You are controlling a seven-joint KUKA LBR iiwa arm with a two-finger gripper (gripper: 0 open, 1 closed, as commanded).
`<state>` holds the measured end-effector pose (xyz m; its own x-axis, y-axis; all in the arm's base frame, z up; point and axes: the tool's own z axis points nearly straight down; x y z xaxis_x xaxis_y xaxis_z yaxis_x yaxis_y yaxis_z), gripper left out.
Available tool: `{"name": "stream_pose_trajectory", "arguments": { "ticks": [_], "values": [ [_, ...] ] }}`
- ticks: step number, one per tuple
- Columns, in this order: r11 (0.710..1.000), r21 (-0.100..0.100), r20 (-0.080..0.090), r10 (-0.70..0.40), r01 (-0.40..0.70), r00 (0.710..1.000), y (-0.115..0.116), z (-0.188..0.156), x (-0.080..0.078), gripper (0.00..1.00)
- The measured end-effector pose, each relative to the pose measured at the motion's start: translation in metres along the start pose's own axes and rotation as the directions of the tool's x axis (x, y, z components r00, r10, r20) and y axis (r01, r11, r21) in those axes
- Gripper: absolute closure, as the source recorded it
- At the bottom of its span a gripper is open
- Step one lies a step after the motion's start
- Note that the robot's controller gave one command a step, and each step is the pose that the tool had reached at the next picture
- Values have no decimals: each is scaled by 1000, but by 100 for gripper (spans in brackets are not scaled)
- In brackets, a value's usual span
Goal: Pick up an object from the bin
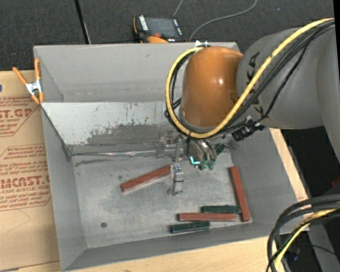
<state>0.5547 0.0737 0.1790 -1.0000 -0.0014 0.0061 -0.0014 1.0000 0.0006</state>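
- The gripper (pixel 176 180) is seen low over the floor of the bin (pixel 111 72), under the orange wrist cover (pixel 210 87). Whether it is released or clenched cannot be told.
- A red-brown flat stick (pixel 144 180) is laid just to the view's left of the gripper, slightly slanted. Its nearer end is touching or just beside the gripper; which of the two cannot be settled. It is not seen to be held.
- Below the gripper and to its view-right, well apart from it, a loose cluster is found: a second red-brown stick (pixel 208 217), a short dark green stick (pixel 221 208), a longer dark green stick (pixel 190 226) and a red stick (pixel 240 192).
- The red-brown flat stick is judged to be light, stiff and smooth. It would likely pivot or slip if taken at its very end.
- A hold across its narrow width is advised, nearer its middle, which lies to the view's left of the gripper. Since the stick lies flat on the floor, little edge is offered for pinching.
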Motion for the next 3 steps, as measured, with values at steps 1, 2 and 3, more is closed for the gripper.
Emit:
{"name": "stream_pose_trajectory", "arguments": {
  "ticks": [1, 2, 3],
  "values": [
    [1000, 0, 3, -15, 15, 1000, 6, 114, -30, 0],
    [1000, -1, 9, -14, 14, 1000, 6, 108, -32, 100],
    [990, 2, 16, -143, 143, 990, 0, -39, -11, 100]
  ]
}}
